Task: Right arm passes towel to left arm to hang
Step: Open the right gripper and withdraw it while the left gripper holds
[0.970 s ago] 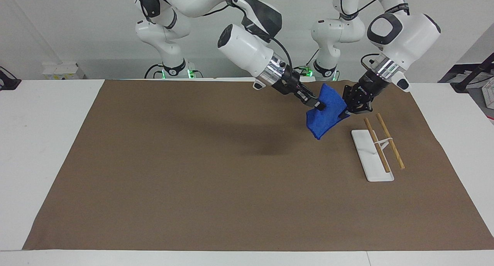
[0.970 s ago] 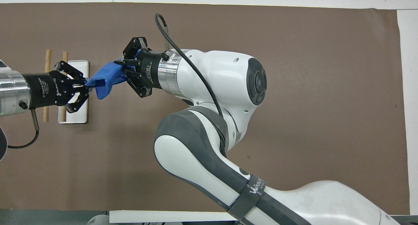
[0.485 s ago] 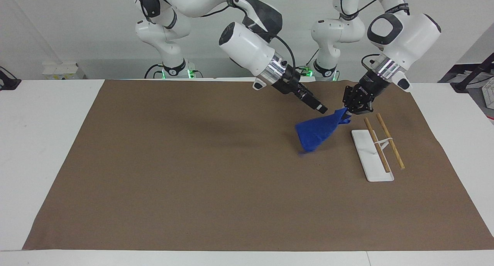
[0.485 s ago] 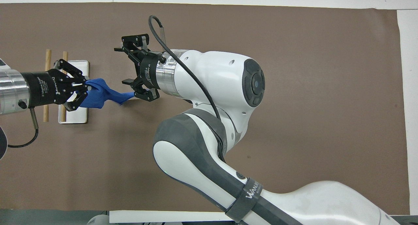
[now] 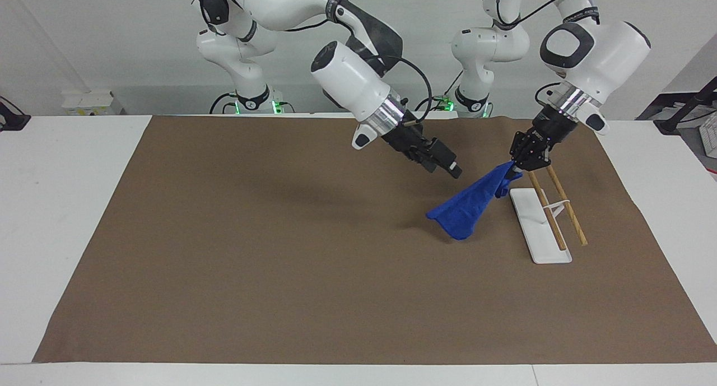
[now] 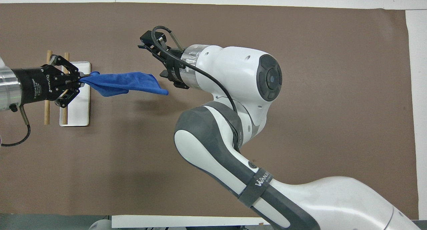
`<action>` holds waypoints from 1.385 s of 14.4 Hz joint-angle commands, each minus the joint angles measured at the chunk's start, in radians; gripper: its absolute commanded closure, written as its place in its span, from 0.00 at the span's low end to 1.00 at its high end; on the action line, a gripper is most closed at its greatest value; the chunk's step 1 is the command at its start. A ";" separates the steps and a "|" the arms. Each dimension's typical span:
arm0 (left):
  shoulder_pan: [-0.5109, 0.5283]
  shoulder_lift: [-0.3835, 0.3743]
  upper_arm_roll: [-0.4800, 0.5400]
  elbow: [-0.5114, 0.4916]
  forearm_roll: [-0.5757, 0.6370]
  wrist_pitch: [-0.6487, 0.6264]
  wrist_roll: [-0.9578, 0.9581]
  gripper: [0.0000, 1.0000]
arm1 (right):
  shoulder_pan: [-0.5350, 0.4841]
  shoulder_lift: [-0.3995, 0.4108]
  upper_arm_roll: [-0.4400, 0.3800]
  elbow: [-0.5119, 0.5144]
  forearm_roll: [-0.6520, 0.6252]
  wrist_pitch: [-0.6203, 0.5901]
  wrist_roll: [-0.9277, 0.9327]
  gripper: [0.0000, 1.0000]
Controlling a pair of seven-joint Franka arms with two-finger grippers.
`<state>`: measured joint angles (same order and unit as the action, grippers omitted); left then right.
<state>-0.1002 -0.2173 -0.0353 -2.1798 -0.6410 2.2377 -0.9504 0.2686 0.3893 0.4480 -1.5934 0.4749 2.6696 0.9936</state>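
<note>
The blue towel [image 5: 465,209] hangs by one corner from my left gripper [image 5: 514,170], which is shut on it. The gripper is up in the air near the white rack base [image 5: 539,235]. The towel slopes down from the gripper toward the table's middle, and its low end is close to the brown mat. In the overhead view the towel [image 6: 123,84] stretches from the left gripper [image 6: 78,82] toward the right one. My right gripper [image 5: 451,170] is open and empty, apart from the towel, over the mat; it also shows in the overhead view [image 6: 154,59].
The rack has two wooden rods [image 5: 566,207] held above its white base, and it stands toward the left arm's end of the table; it shows in the overhead view [image 6: 78,106]. A brown mat [image 5: 280,263] covers the white table.
The right gripper has let go of the towel and drawn back toward the table's middle. The towel has dropped and now hangs from the left gripper alone, which has shifted slightly toward the rack.
</note>
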 commanded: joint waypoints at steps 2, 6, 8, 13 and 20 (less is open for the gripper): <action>0.045 0.007 -0.001 0.015 0.023 -0.044 0.414 1.00 | -0.017 -0.095 -0.092 -0.146 -0.016 -0.022 -0.358 0.02; 0.079 0.016 0.000 0.049 0.148 -0.107 0.688 0.99 | -0.045 -0.182 -0.251 -0.233 -0.044 -0.349 -0.689 0.02; 0.079 0.048 -0.001 0.083 0.233 -0.112 0.754 0.99 | -0.046 -0.214 -0.360 -0.220 -0.140 -0.543 -0.775 0.01; 0.091 0.061 0.002 0.080 0.230 -0.095 0.722 0.98 | -0.046 -0.279 -0.581 -0.215 -0.349 -0.824 -0.957 0.01; 0.188 0.085 0.002 0.089 0.221 0.017 0.716 0.98 | -0.046 -0.352 -0.707 -0.160 -0.450 -0.951 -1.032 0.01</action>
<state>0.0709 -0.1523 -0.0286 -2.1113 -0.4290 2.2147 -0.2221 0.2160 0.0710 -0.2584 -1.7757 0.0444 1.7744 -0.0268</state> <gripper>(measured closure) 0.978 0.013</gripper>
